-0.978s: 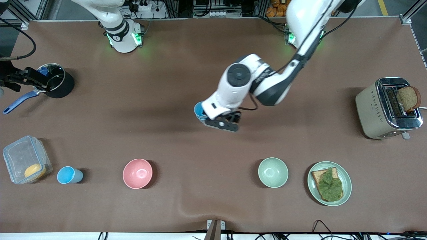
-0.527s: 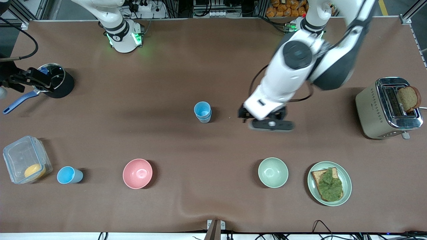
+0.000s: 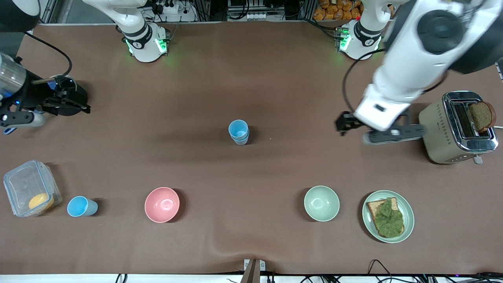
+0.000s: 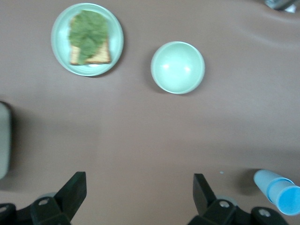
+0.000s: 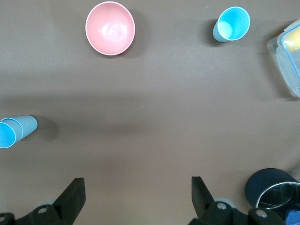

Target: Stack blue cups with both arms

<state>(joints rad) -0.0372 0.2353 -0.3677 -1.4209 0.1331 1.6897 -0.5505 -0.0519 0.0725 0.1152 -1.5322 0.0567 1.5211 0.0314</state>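
progress: two blue cups nested (image 3: 238, 132) at frame centre, third blue cup (image 3: 81, 206) alone, lower left, unstacked | plastic box (image 3: 31, 192) lower left holds something yellow | left gripper (image 3: 379, 129) spread, empty, mid right | right gripper (image 3: 59, 105) spread, over black pot (image 3: 70, 98), upper left

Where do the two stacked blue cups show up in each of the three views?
Front view: stacked blue cups stand mid-table.
Left wrist view: at the frame's lower edge, past the pale green bowl.
Right wrist view: at the frame's side edge.
Shared landmark: the brown table.
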